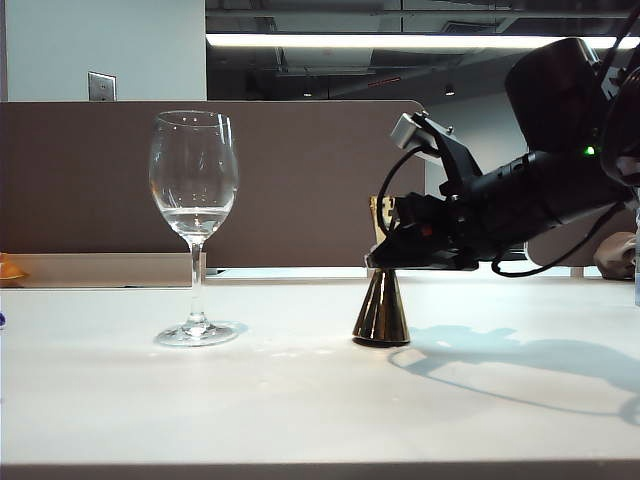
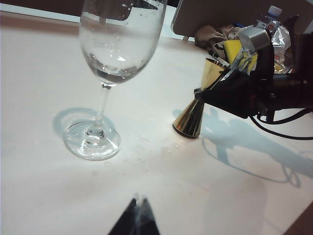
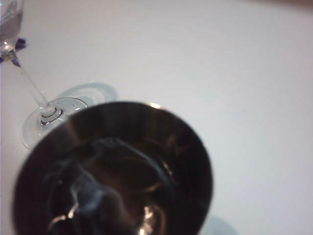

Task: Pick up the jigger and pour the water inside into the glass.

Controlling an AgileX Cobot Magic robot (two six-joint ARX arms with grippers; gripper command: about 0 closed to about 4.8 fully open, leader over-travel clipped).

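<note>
On a pale white tabletop (image 1: 300, 400) before a brown partition (image 1: 90, 180) under a ceiling strip light (image 1: 400, 41), the shiny gold hourglass-shaped metal jigger (image 1: 381, 312) stands right of the tall clear stemmed wine glass (image 1: 194, 190). The right gripper (image 1: 400, 252) closes around its waist; the left gripper (image 2: 137, 220), fingertips together, hovers near the glass.

One wine glass (image 1: 194, 228) and one gold jigger (image 1: 382, 310) stand on one white table (image 1: 300, 400); two grippers, right (image 1: 385, 255) and left (image 2: 137, 218), are visible.
</note>
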